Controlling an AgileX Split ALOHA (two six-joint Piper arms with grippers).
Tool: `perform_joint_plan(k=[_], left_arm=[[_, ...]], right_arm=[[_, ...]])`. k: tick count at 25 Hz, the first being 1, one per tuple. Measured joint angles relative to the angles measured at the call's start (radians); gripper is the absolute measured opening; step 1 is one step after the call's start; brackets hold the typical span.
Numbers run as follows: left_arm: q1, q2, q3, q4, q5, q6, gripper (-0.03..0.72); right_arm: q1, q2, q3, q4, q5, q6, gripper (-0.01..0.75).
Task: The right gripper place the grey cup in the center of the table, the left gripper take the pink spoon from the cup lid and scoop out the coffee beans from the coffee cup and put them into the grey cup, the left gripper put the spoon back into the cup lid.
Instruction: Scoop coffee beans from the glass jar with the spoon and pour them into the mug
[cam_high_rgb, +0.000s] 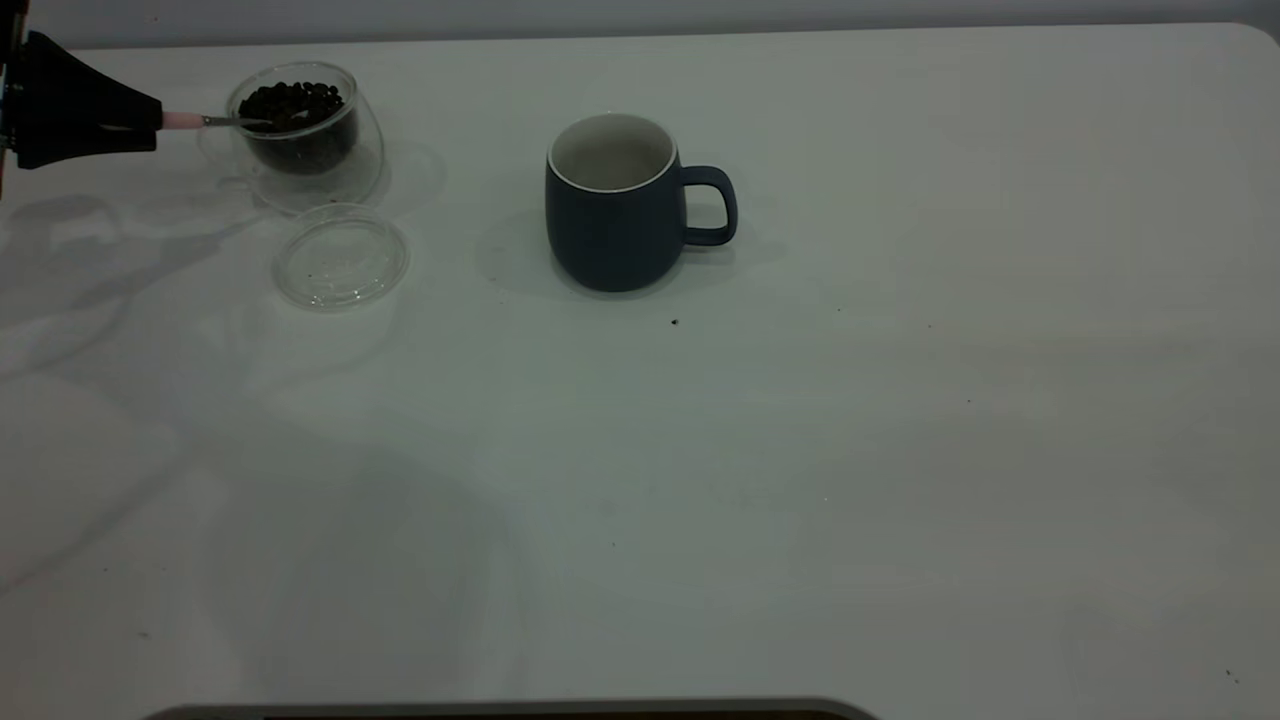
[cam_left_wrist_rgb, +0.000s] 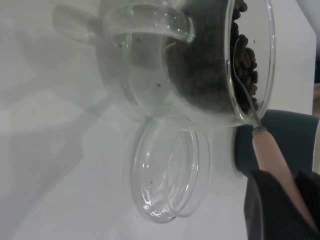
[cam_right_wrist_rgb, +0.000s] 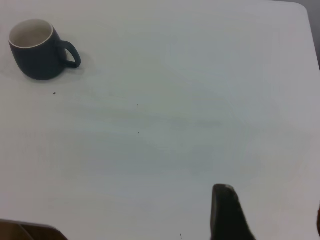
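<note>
White table (cam_high_rgb: 900, 450) is carrying everything. From outside, the left gripper (cam_high_rgb: 150, 122) is clamping the spoon (cam_high_rgb: 215, 121), lying level, bowl end digging into the coffee cup (cam_high_rgb: 300, 125); mug (cam_high_rgb: 615, 205) is waiting mid-table. Left wrist: lid (cam_left_wrist_rgb: 167, 175) is sitting beside the cup, ready for the spoon's return. Right wrist: right gripper (cam_right_wrist_rgb: 230, 212) is hanging back, jaws can't tell.

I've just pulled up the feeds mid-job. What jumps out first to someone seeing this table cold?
The dark grey cup stands upright near the table's middle, its handle toward the right arm's side. At the far left, the left gripper holds the pink spoon, its bowl dipped into the glass cup of coffee beans. The clear lid lies on the table just in front of that glass cup.
</note>
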Motion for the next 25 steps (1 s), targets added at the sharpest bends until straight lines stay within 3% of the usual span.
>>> perform_joint_plan(k=[10, 16, 25], left_arm=[[0.023, 0.000, 0.000, -0.004, 0.007, -0.008, 0.134], [0.069, 0.000, 0.000, -0.020, 0.072, -0.008, 0.134], [0.070, 0.000, -0.001, -0.057, 0.151, -0.008, 0.134]], right_arm=[[0.000, 0.000, 0.000, 0.000, 0.000, 0.000, 0.456], [0.000, 0.000, 0.000, 0.000, 0.000, 0.000, 0.456], [0.000, 0.000, 0.000, 0.000, 0.000, 0.000, 0.456]])
